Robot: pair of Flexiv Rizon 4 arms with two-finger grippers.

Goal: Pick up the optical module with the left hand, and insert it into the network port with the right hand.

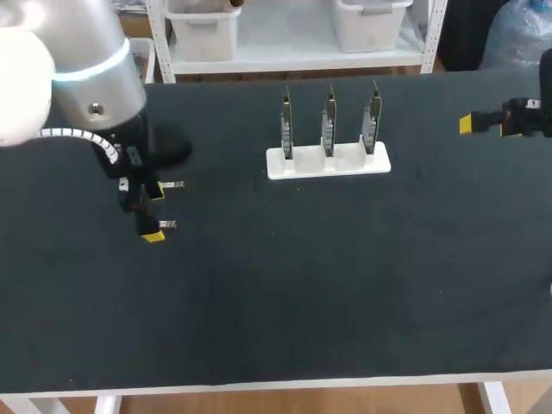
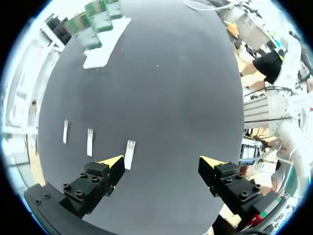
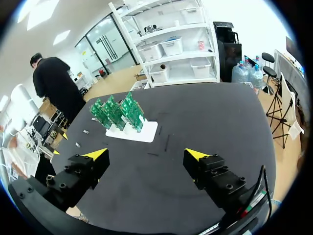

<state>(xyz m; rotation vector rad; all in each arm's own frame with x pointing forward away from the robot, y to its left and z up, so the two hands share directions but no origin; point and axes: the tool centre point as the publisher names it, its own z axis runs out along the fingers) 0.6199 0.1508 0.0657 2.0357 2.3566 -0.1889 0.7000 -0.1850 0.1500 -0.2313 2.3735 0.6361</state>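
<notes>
Three small silver optical modules lie on the black table; in the left wrist view they are a far one (image 2: 65, 131), a middle one (image 2: 90, 142) and a near one (image 2: 129, 154). My left gripper (image 2: 161, 164) hangs open just above the table, and the near module lies right beside one yellow fingertip (image 2: 113, 162). The head view shows only two modules (image 1: 172, 185) (image 1: 166, 224) next to the left gripper (image 1: 153, 214). A white holder (image 1: 358, 164) carries three upright green port boards (image 1: 329, 121). My right gripper (image 1: 483, 126) is open and empty at the far right, well away from the holder (image 3: 146, 133).
The boards (image 3: 117, 111) stand ahead of the right gripper (image 3: 146, 155), with bare black table between them. The table's front edge (image 1: 276, 382) is a white strip. Wide black surface stretches between the modules and the holder.
</notes>
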